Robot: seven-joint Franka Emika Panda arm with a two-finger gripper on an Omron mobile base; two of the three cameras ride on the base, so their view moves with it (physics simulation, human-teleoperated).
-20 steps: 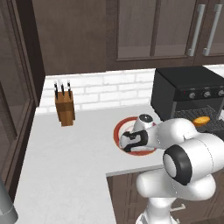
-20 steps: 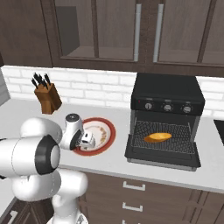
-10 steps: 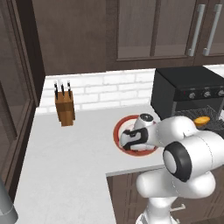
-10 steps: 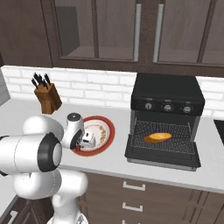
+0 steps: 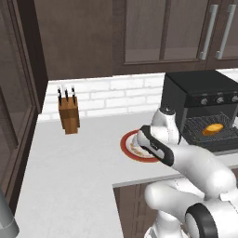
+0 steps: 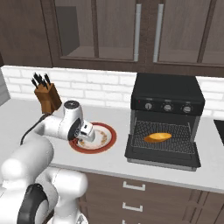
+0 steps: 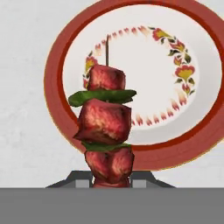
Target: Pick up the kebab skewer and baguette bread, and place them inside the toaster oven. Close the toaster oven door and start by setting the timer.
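We count one kebab skewer (image 7: 105, 131) carrying three meat chunks, one baguette bread (image 6: 157, 137), one toaster oven (image 6: 167, 118) bearing three knobs, one red-rimmed plate (image 6: 109, 138), one knife block (image 5: 69, 115), one gripper (image 7: 109, 180), and four cabinet handles across the two base views

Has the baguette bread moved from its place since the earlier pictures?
No. The baguette bread lies at the same spot on the rack of the toaster oven, below the knobs, as before.

Base cams flanking; hand cam close over plate (image 7: 205, 127)
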